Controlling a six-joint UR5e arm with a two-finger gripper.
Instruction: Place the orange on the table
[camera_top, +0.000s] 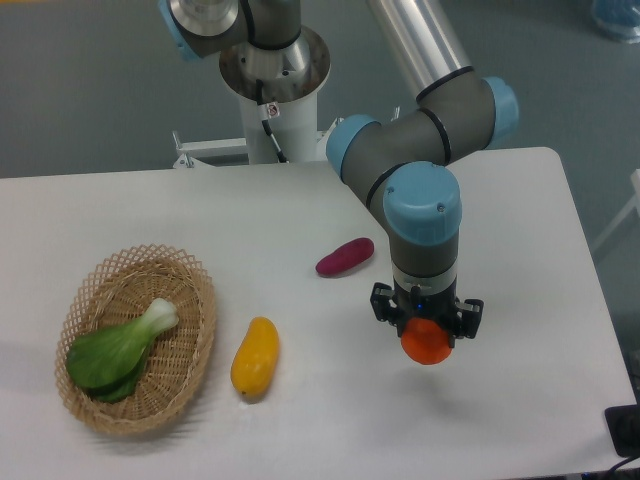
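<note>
**Orange held over the surface, right of centre**

Item 1. Hand (427, 322): pointed straight down from the arm's blue-capped wrist, at about 4 o'clock from the middle of the surface. Its dark jaws were clenched on the orange, one on either side of it.

Item 2. Orange (427, 342): round, bright orange-red, gripped by its upper part between the jaws, its lower half showing below them. It hung well clear of the surface.

Item 3. Surface (530, 250): white, flat, with rounded corners, carrying all other items but the hand and the orange.

Item 4. Sweet potato (345, 257): purple, oblong, lying on the surface at about 10 o'clock from the hand, near it but apart.

Item 5. Yellow fruit (255, 357): long oval, yellow-orange, lying on the surface at 9 o'clock from the hand, well apart from it and just beside the basket's right rim.

Item 6. Basket (196, 312): woven wicker, oval, at the left side of the surface, at about 8 o'clock from its middle.

Item 7. Bok choy (118, 348): green leaves with a pale stem, lying inside the basket, stem end toward 1 o'clock.
</note>
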